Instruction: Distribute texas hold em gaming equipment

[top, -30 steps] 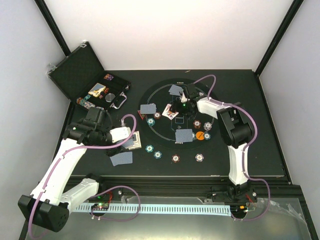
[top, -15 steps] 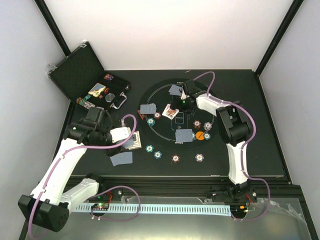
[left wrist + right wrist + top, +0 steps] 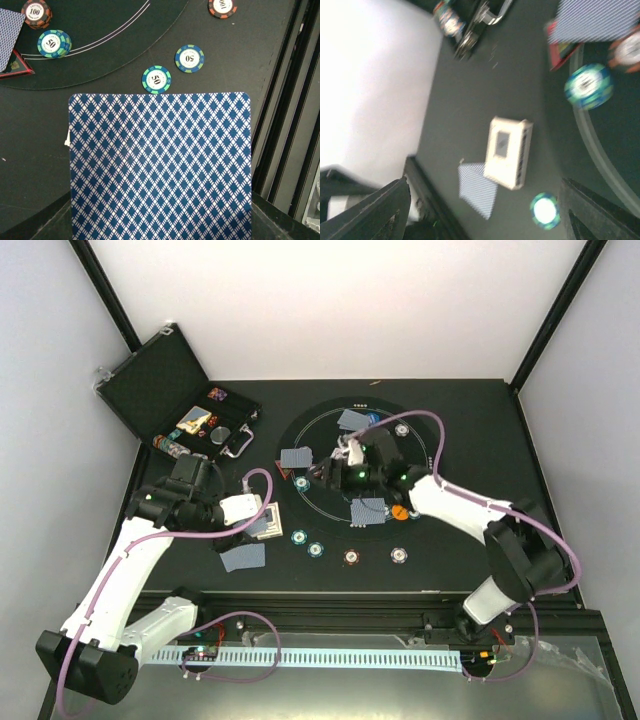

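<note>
My left gripper (image 3: 262, 526) is shut on a deck of blue diamond-backed playing cards (image 3: 160, 165), which hides its fingers. Just beyond the deck lie teal chips (image 3: 156, 80) (image 3: 189, 58). A red triangle marker (image 3: 15, 65) lies at the mat's left edge. My right gripper (image 3: 330, 472) hovers open over the left half of the round mat (image 3: 420, 445), nothing between its fingers (image 3: 375, 210). Face-down cards (image 3: 351, 420) (image 3: 296, 458) (image 3: 368, 512) lie on the mat. An orange disc (image 3: 398, 510) lies beside the last of these. One more card (image 3: 243, 557) lies off the mat.
The open black case (image 3: 160, 385) stands at the back left with its tray (image 3: 205, 425) of loose pieces. Brown-red chips (image 3: 351, 557) (image 3: 399, 556) lie near the mat's front rim. The right wrist view is blurred and shows a white box on the table.
The right arm has swung its elbow out to the right and its gripper has moved left and nearer across the mat, with the jaws wider. The left arm and deck have not moved.
</note>
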`<state>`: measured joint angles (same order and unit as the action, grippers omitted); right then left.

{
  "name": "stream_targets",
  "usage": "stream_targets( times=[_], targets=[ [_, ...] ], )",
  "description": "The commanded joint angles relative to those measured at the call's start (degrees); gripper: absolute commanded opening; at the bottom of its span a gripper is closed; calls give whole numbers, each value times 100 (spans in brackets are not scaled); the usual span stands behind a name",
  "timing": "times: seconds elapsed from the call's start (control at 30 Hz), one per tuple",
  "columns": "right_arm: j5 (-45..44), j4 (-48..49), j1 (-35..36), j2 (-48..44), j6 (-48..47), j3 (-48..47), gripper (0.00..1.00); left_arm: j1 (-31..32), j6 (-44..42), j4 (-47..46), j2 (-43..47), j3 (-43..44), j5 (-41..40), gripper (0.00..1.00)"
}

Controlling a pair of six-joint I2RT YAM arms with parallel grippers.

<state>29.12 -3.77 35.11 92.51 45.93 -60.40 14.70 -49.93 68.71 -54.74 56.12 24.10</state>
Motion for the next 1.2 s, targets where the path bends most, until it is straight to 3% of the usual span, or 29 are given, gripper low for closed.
stream_targets(
  times=[0.0,0.4,1.17],
  targets=[
    [593,1316,579,-426,969,699,83,-2,32,-78,104,33,254,1],
    [754,3343,2011,-157,2226,990,82,-2,54,-80,105,12,275,2],
    [1233,4642,2394,1487,3159,218,71,-2,20,-59,121,57,233,2]
  ],
)
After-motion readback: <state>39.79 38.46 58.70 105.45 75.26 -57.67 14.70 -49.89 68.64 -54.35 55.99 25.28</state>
